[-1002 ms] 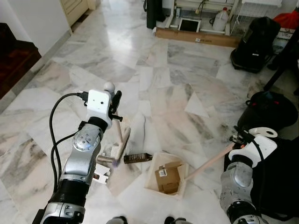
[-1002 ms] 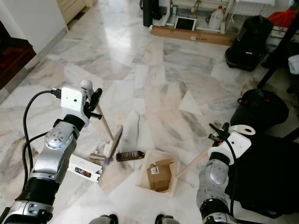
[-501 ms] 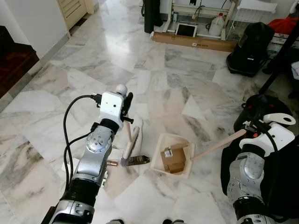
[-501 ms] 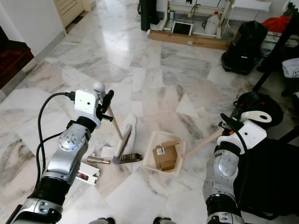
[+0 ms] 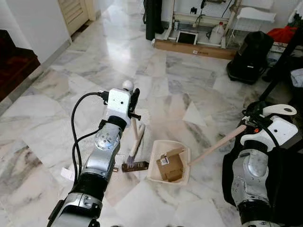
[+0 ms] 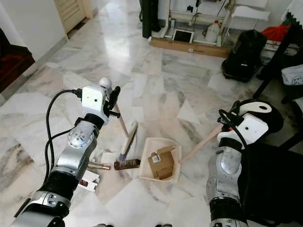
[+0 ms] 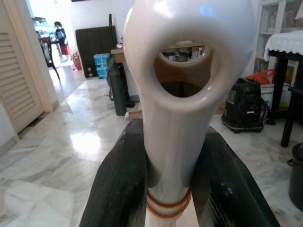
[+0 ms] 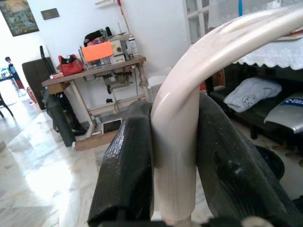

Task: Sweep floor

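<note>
Left eye view: one cream plastic dustpan [image 5: 156,165] sits on the marble floor [image 5: 199,75], with one brown cardboard box [image 5: 171,166] lying inside it. One short broom with a pale handle and pale bristle head [image 5: 136,140] stands tilted just left of the pan, its bristles touching one dark brown bottle [image 5: 135,166] that lies flat on the tiles. A white packet [image 6: 86,178] lies further left, partly behind the left arm.

The left gripper [image 7: 163,184] is raised at the broom's top, arm bent upward, both black fingers [image 7: 120,184] pressed tight against the white looped handle end. The right gripper [image 8: 173,165], arm bent at the elbow, is clamped on the dustpan's long pale handle [image 5: 217,145], which slants down to the pan.
</note>
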